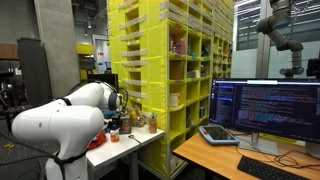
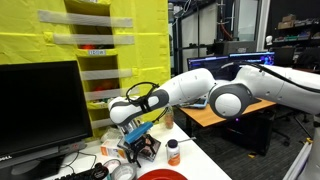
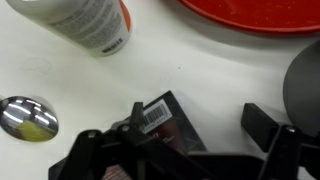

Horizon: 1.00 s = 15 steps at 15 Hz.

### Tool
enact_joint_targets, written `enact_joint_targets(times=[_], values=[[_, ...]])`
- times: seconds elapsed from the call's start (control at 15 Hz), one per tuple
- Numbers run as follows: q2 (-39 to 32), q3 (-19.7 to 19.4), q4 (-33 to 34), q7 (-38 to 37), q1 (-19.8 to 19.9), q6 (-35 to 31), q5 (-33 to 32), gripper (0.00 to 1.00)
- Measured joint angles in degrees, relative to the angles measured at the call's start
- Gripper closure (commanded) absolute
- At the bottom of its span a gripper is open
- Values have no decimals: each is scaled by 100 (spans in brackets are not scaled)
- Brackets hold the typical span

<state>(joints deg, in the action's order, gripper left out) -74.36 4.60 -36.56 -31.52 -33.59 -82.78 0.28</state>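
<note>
Starting at the left of the wrist view, you have one shiny metal spoon [image 3: 25, 115] lying on the white table [image 3: 230, 70]. Its bowl shows a yellowish gleam, and you cannot tell whether that is a reflection or something in it. Up and to its right is one white bottle [image 3: 85, 22] with an orange band. In an exterior view the bottle [image 2: 173, 152] stands upright with its dark cap on, so what it holds is hidden. Next comes one dark flat packet [image 3: 165, 122] with a white barcode label, standing up on the table near your two black fingers [image 3: 95, 160]. Your jaws are spread apart, the packet not between them, and nothing is clamped. The near finger overlaps the packet's edge in this view, so you cannot tell whether it touches. Farther right, at the top edge, is one red plate [image 3: 250, 10], of which only the rim and a slice of its face show. At the far right edge sits one dark rounded shape [image 3: 305, 85], too blurred to name. In an exterior view, one black monitor [image 2: 40, 110] stands on the left, yellow shelving [image 2: 100, 50] rises behind it, and the white arm [image 2: 230, 95] reaches in from the right, with the jaws low over the packet.
</note>
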Motion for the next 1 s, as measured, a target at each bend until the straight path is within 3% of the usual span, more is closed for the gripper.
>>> enact_joint_targets(times=[1.0], values=[[32, 0, 2, -37, -19, -120, -16, 0]])
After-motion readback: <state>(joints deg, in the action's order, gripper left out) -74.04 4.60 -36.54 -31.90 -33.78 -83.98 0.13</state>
